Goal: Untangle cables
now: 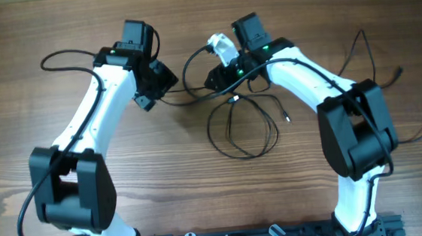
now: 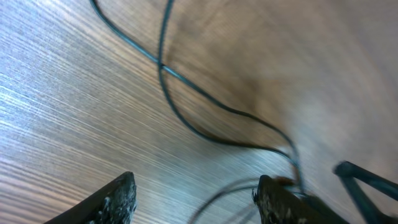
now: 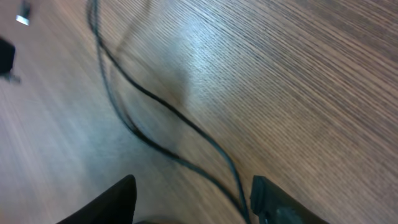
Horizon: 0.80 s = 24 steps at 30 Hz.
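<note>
Lying in loose loops on the table (image 1: 161, 159) between the arms, the cables (image 1: 231, 128) reach toward both grippers. Left gripper (image 2: 196, 202): jaws parted, one cord beside a finger, nothing clamped. Right gripper (image 3: 193, 202): jaws parted, one cord passing between them, unclamped.

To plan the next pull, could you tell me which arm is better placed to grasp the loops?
Probably the right: the right pincer, open, straddles a cable beside the loops, while the left pincer sits farther aside.
</note>
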Each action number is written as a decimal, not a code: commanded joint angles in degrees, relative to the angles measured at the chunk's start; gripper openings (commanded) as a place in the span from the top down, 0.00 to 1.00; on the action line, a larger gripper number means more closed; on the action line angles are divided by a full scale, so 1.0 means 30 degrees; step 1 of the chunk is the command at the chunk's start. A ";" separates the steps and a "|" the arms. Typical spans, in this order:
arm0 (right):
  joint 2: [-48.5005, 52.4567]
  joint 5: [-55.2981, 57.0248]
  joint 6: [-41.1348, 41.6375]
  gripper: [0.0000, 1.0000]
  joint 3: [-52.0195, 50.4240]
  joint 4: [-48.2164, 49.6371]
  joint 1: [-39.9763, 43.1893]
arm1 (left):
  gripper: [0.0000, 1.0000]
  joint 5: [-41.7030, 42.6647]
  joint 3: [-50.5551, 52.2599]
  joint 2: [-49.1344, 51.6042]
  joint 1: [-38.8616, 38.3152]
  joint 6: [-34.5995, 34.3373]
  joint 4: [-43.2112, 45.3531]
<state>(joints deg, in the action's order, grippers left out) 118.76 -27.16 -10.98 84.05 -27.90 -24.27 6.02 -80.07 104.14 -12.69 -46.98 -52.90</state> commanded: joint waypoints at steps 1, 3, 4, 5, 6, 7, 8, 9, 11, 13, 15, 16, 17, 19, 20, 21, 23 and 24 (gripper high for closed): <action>0.0860 0.3082 -0.1443 0.35 -0.0066 0.0240 -0.0539 | 0.36 -0.0321 0.1253 0.1086 -0.0015 0.0532 0.0022; 0.1341 0.4022 -0.2412 0.34 -0.0066 0.0379 -0.0780 | 0.37 -0.0313 0.1596 0.1319 -0.0022 0.0539 0.0168; 0.1574 0.4590 -0.2404 0.35 -0.0066 0.0517 -0.0816 | 0.37 -0.0248 0.1865 0.1355 -0.0022 0.0539 0.0364; 0.1829 0.5144 -0.2324 0.39 -0.0066 0.0663 -0.0816 | 0.38 -0.0255 0.2164 0.1370 -0.0022 0.0539 0.0597; 0.2025 0.5421 -0.2339 0.42 -0.0066 0.0707 -0.0816 | 0.38 -0.0248 0.2608 0.1443 -0.0022 0.0539 0.1100; 0.2127 0.5406 -0.2339 0.43 -0.0066 0.0692 -0.0816 | 0.39 -0.0153 0.3104 0.1479 -0.0022 0.0532 0.1800; 0.2302 0.5413 -0.2346 0.47 -0.0066 0.0619 -0.0816 | 0.38 0.0357 0.3927 0.1479 -0.0036 0.0532 0.2980; 0.2397 0.5523 -0.2331 0.50 -0.0066 0.0503 -0.0816 | 0.39 0.1122 0.4699 0.1479 -0.0058 0.0525 0.4218; 0.2674 0.6368 -0.2331 0.55 -0.0066 0.0328 -0.0816 | 0.40 0.1370 0.6302 0.1479 -0.0240 -0.0124 0.6717; 0.2812 0.6564 -0.2317 0.66 -0.0066 0.0073 -0.0809 | 0.51 0.0845 0.7322 0.1479 -0.0262 -0.1056 0.7883; 0.2812 0.6564 -0.2259 0.85 -0.0066 -0.0277 -0.0816 | 0.66 0.0313 0.7905 0.1479 -0.0270 -0.1996 0.8167; 0.2812 0.6572 -0.2266 0.90 -0.0066 -0.0452 -0.0816 | 0.74 0.0306 0.7905 0.1479 -0.0270 -0.1996 0.8167; 0.2812 0.6572 -0.2186 0.91 -0.0066 -0.0612 -0.0809 | 0.76 0.0306 0.7905 0.1479 -0.0270 -0.1996 0.8174; 0.2812 0.6805 -0.1734 0.95 -0.0066 -0.1144 -0.0816 | 0.76 0.0095 0.7905 0.1479 -0.0262 -0.1982 0.8153; 0.2812 0.6921 -0.1421 0.96 -0.0058 -0.1880 -0.0816 | 0.85 0.0022 0.7905 0.1479 -0.0262 -0.1982 0.8145; 0.2805 0.6878 -0.1260 0.96 -0.0058 -0.2608 -0.0816 | 0.96 -0.0510 0.7905 0.1479 -0.0262 -0.1974 0.7963; 0.2805 0.5399 -0.1348 0.96 -0.0007 -0.4306 -0.0816 | 0.93 -0.0882 0.7905 0.1479 -0.0087 -0.1902 0.7548; 0.2805 0.4510 -0.1333 0.96 0.0029 -0.5246 -0.0816 | 0.85 -0.0554 0.7796 0.1472 0.0080 -0.1479 0.7257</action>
<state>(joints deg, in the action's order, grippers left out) 123.83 -9.41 -16.10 86.35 -37.98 -26.52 6.66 -59.00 105.51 -13.06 -52.69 -28.29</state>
